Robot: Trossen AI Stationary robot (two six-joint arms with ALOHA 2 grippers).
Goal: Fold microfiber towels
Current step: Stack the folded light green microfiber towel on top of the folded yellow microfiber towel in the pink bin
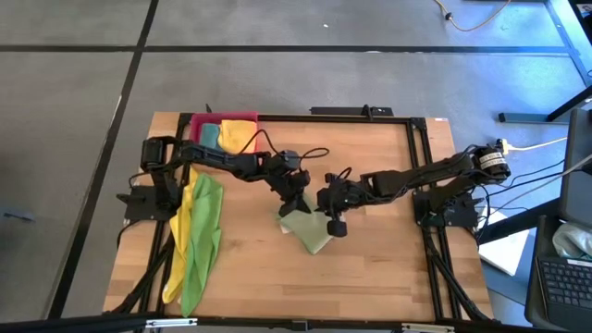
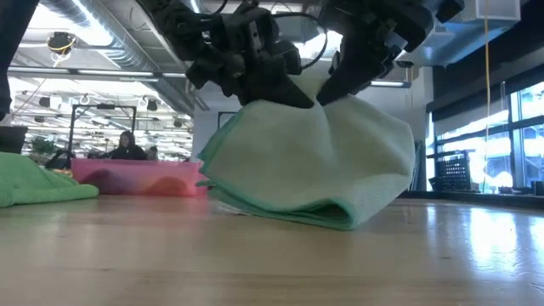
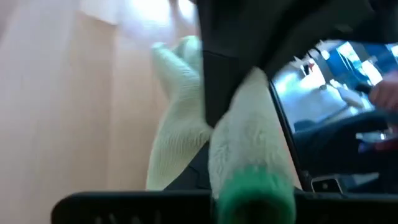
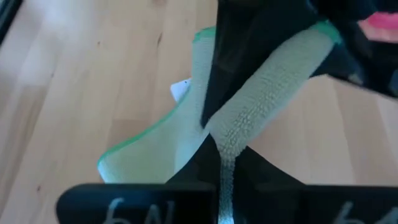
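Lying mid-bench, the pale olive-green towel (image 1: 310,229) has bare wood open toward the near edge and to its right (the yellow towel (image 1: 182,236) and bright green towel (image 1: 205,231) drape the bench's (image 1: 388,268) left side). The left hand (image 1: 294,202) and right hand (image 1: 326,205) are each clenched on the pale towel's raised top edge, lifting it

Wooden table (image 1: 370,259), pink-red tray (image 1: 242,117) at its far-left corner, a person (image 2: 127,146) seated beyond (low view) — laptop (image 1: 564,287) alongside.
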